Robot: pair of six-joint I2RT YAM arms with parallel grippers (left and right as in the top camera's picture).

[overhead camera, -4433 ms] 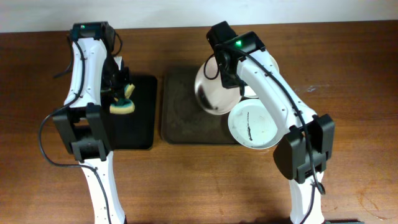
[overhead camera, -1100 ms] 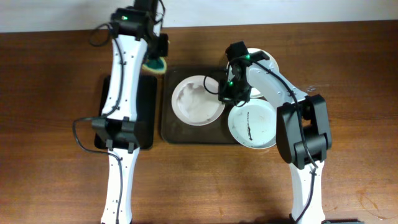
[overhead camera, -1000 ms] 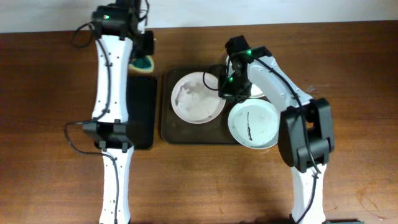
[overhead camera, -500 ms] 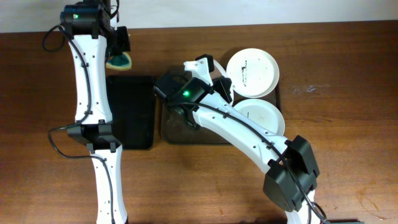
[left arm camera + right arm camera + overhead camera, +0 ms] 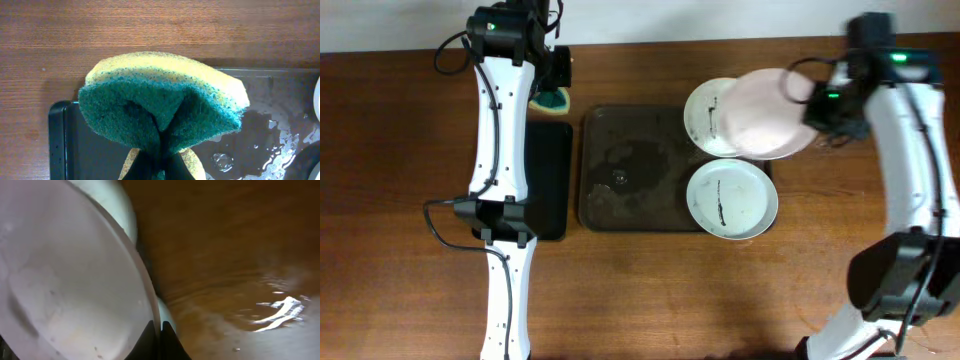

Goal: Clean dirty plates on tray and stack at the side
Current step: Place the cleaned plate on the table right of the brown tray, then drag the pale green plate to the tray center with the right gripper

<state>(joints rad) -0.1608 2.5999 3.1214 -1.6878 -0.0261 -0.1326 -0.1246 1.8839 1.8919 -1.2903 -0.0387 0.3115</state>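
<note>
The dark brown tray (image 5: 630, 170) lies mid-table, its left part bare and wet. A streaked white plate (image 5: 731, 198) sits on its near right end. Another streaked plate (image 5: 705, 105) sits at its far right. My right gripper (image 5: 810, 105) is shut on the rim of a third, plain white plate (image 5: 765, 115) and holds it tilted above the far plate. In the right wrist view the fingers (image 5: 160, 332) pinch that rim (image 5: 65, 280). My left gripper (image 5: 552, 92) is shut on a yellow-and-green sponge (image 5: 160, 100) above the table's far edge, left of the tray.
A narrow black tray (image 5: 548, 180) lies left of the brown tray; it also shows in the left wrist view (image 5: 85, 145). Water pools on the brown tray (image 5: 270, 125). Bare wooden table (image 5: 880, 250) lies right of the plates, with a wet patch (image 5: 280, 310).
My right arm has swung from the tray's left part to the far right, now holding a plain white plate over the far streaked plate. My left arm moved slightly right with the sponge.
</note>
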